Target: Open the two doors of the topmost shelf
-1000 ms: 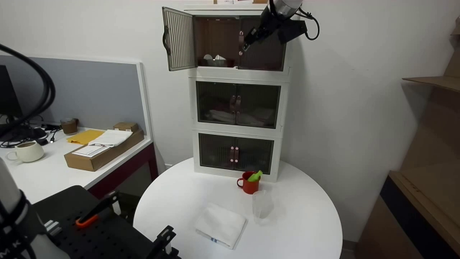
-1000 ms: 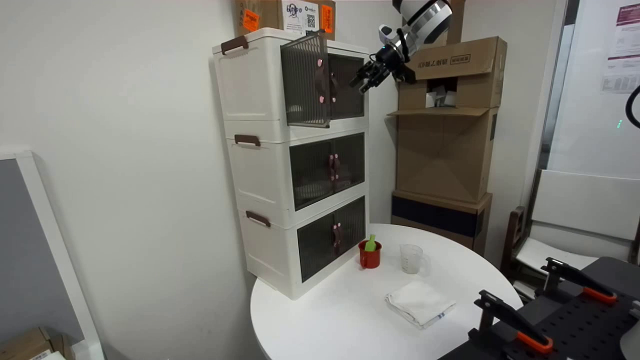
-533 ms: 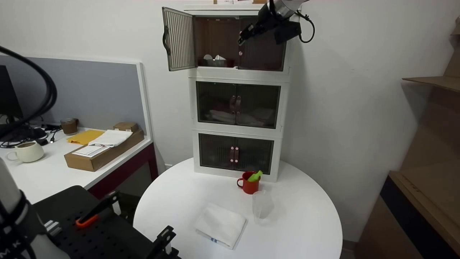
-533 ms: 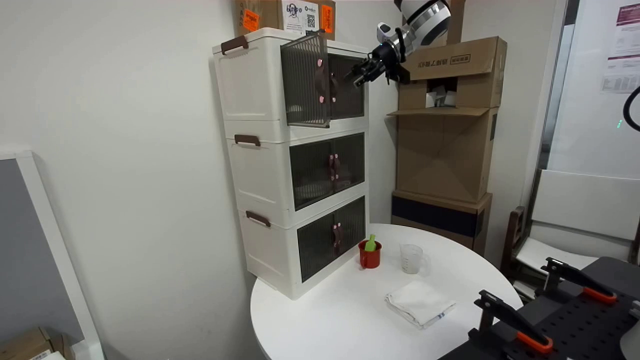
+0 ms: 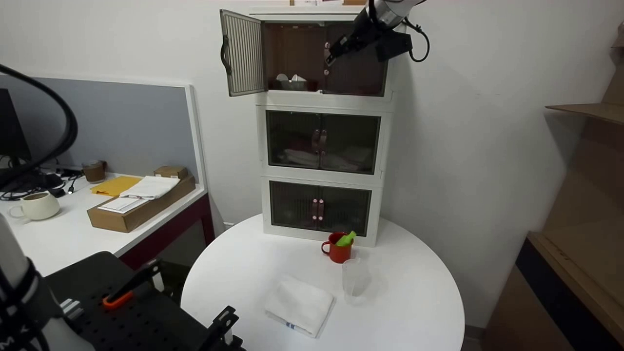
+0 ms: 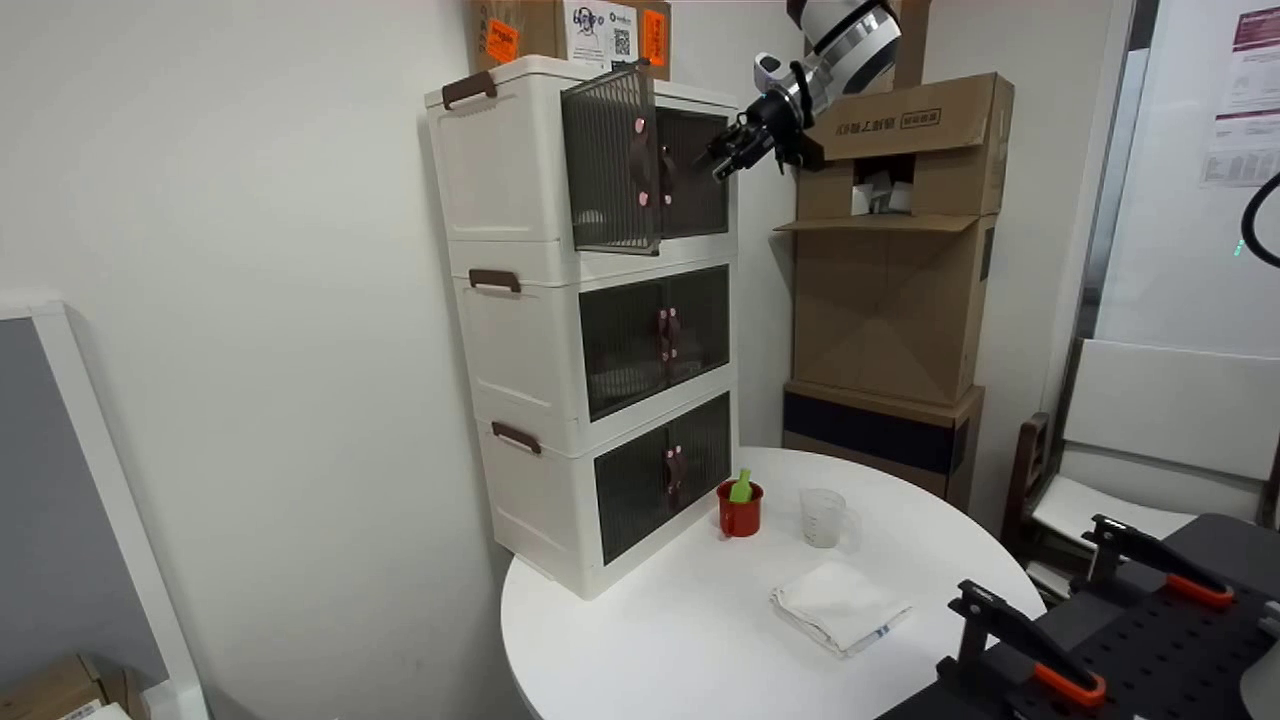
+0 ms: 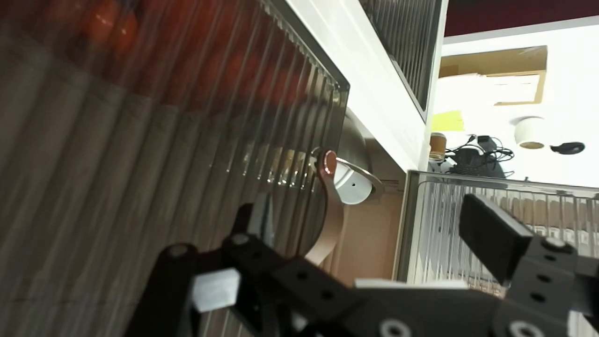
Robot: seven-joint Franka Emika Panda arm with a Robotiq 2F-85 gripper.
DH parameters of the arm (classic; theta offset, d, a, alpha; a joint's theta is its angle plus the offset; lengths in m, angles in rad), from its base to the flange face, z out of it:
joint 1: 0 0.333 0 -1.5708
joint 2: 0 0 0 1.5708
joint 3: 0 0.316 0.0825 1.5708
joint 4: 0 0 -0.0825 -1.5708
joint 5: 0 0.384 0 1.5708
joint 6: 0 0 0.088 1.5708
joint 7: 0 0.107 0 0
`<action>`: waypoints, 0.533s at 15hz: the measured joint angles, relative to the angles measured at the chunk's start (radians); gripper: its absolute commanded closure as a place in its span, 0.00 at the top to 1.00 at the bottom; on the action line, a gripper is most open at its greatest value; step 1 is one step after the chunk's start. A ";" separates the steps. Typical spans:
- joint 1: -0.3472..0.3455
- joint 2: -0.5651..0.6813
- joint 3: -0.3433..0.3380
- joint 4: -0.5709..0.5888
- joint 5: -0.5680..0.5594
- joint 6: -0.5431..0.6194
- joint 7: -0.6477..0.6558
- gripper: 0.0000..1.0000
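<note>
The left-hand door [image 5: 243, 53] of the topmost shelf [image 5: 295, 48] is swung wide outward in both exterior views. Its partner, the right-hand door [image 5: 360, 78], lies flat across its half of the opening. My gripper [image 6: 716, 170] is in front of that closed door, fingers apart. In the wrist view the brown strap handle [image 7: 333, 210] appears within the gap of the open gripper [image 7: 369, 220]. One finger [image 7: 491, 238] overlaps the swung-out door [image 7: 433, 206]; the other lies over the ribbed closed panel. Contact with the handle cannot be made out. The lower handle end is hidden.
Inside the open half sits a metal bowl [image 7: 351, 140] with white items. Below are two more tiers with shut dark doors [image 5: 321, 141]. A red mug [image 5: 340, 248], a clear measuring cup [image 6: 822, 517] and a folded cloth [image 6: 838, 606] are on the round table [image 5: 404, 302].
My gripper has shifted slightly, first up and toward the closed door's handle, then back down a little. Neither door has moved, and the fingers have stayed apart.
</note>
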 measured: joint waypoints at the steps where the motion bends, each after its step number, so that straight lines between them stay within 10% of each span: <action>1: 0.000 0.000 0.000 0.000 0.001 0.000 0.000 1.00; 8: -0.013 -0.074 -0.029 -0.129 0.080 0.067 -0.003 1.00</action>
